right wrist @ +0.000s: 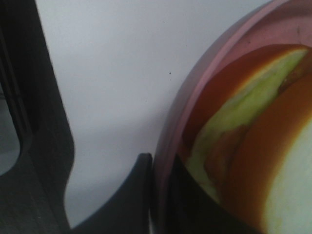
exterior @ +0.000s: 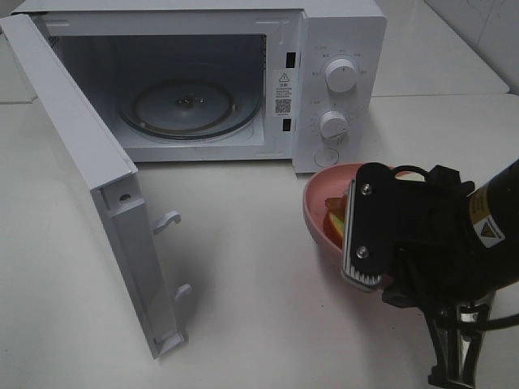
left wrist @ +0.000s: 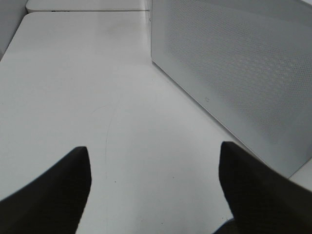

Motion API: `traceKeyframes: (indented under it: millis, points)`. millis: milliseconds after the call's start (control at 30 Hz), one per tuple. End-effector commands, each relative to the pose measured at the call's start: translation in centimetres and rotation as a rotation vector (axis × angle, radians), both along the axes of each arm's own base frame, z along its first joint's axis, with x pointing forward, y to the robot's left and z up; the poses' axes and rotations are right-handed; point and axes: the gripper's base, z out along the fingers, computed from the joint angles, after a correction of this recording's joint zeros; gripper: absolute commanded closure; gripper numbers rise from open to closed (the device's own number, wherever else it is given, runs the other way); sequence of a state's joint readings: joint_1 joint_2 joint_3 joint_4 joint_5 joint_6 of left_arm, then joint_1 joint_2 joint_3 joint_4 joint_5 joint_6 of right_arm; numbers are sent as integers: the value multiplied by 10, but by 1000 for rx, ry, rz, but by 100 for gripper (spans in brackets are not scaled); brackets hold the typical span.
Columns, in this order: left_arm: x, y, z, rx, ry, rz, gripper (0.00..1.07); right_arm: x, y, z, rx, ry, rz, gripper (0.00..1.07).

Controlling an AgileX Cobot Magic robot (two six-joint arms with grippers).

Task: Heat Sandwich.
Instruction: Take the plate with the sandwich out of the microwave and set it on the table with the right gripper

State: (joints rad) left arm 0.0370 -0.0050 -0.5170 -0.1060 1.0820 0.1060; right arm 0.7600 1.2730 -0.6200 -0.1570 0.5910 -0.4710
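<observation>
The sandwich (exterior: 333, 220) lies on a round pink plate (exterior: 319, 193) held above the table in front of the microwave's control panel. In the right wrist view its green lettuce and reddish filling (right wrist: 229, 126) and white bread show inside the plate's rim (right wrist: 195, 97). My right gripper (right wrist: 163, 195) is shut on that rim, with one finger outside and one inside. From above, its black wrist (exterior: 405, 235) covers the plate's right half. The plate looks tilted. My left gripper (left wrist: 153, 190) is open and empty over bare table, and is out of the exterior view.
The white microwave (exterior: 340, 49) stands at the back with its door (exterior: 89, 178) swung wide open to the left. The glass turntable (exterior: 188, 105) inside has nothing on it. The microwave's open door lies close ahead of my left gripper.
</observation>
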Motion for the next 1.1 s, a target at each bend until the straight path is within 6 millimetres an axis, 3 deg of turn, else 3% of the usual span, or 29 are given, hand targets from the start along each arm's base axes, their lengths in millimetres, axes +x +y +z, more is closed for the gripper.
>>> traceKeyframes:
  millis: [33, 300, 333, 500, 733, 867, 1067, 1100]
  points:
    - [0, 0, 1, -10, -18, 3, 37, 1, -1, 2, 62, 1, -164, 107]
    - [0, 0, 1, -10, -18, 3, 37, 3, -2, 3, 165, 35, -518, 107]
    - [0, 0, 1, -10, -18, 3, 37, 5, -4, 3, 185, 26, -630, 107]
    - [0, 0, 1, -10, -18, 3, 37, 12, -13, 2, 163, -56, -822, 107]
    - [0, 0, 1, -10, -18, 3, 37, 24, -14, 2, 32, -112, -864, 107]
    - [0, 0, 1, -10, -18, 3, 37, 47, -13, 1, -7, -108, -936, 107]
    - [0, 0, 1, -10, -18, 3, 37, 98, -39, -1, -24, -108, -1118, 107]
    - [0, 0, 1, -10, -18, 3, 37, 98, -39, -1, -24, -108, -1118, 107]
